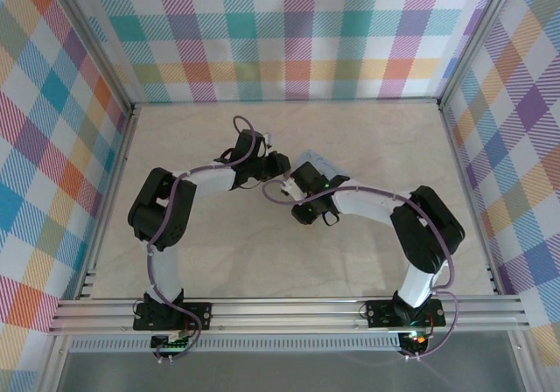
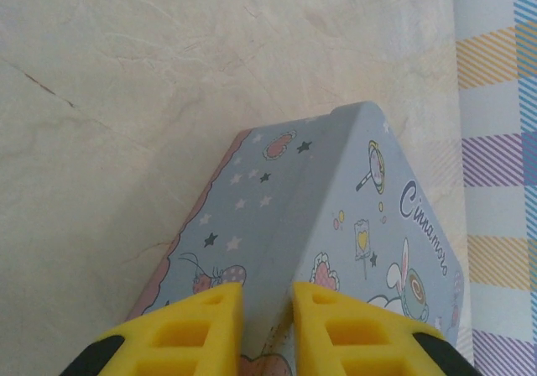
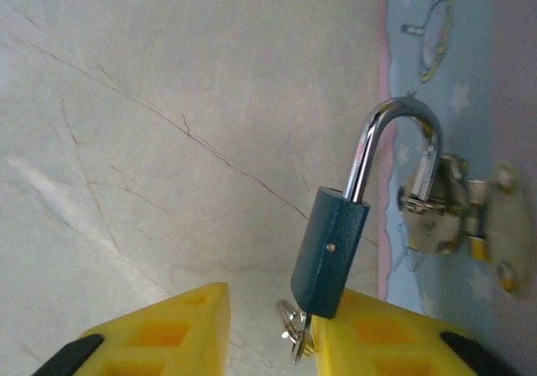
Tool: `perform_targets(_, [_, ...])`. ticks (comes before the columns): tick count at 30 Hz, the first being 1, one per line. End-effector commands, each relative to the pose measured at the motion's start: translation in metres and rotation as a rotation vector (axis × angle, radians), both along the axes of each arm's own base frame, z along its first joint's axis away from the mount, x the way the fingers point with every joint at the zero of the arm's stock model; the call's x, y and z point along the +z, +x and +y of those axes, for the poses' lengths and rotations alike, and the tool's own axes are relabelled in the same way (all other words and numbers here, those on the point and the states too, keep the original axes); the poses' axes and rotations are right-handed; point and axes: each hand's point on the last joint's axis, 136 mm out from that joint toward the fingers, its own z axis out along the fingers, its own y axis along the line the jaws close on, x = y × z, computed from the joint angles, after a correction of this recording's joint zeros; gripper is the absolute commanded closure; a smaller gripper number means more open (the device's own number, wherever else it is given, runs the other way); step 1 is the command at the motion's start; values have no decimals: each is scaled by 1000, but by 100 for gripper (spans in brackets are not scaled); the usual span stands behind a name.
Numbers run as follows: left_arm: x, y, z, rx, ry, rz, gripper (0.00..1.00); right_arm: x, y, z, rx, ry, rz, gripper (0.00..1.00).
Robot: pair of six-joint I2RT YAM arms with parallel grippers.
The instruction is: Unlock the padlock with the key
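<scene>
1. Desk: pale marbled surface inside plaid walls. From the top view, both arms reach in to meet at its middle.

2. Cartoon-printed box: pale blue, lying on the desk. I judge it is there to carry the lock, so it has to be steadied while the key is worked.

3. Left gripper: set over the box's near end, jaws a narrow gap apart with a ridge of the box running into the gap. I cannot tell whether it pinches the ridge or only presses down on it. Either would brace the box.

4. Right gripper: jaws apart and clamped on nothing. It is low beside the box wall, with the lock's lower end against its right finger.

5. Hasp: metal, on the box side.

6. Padlock: hangs from the hasp by its shackle. The dark body is tilted away on one leg, and the other leg appears to be out of the body. I judge it released.

7. Key: sits in the base of the lock, its ring dangling between the fingers.
</scene>
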Motion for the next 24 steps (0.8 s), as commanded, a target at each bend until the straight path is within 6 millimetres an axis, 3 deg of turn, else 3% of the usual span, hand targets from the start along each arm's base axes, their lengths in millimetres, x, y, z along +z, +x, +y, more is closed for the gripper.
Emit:
perform_targets(1, [-40,-37,-1,-45,49,156,78,33,11,17,-68,132,-57,67])
perform_targets(10, [-35,-42,-5,-72,36,156,78,49,3,5,-253,189,-6,64])
perform_targets(17, [-33,-45,-9,-82,33,157,78,30,-2,-15,-299,103,4,56])
perform_targets(24, [-31,-46,-14,-88,29,157,78,9,-6,-19,-326,54,87,52])
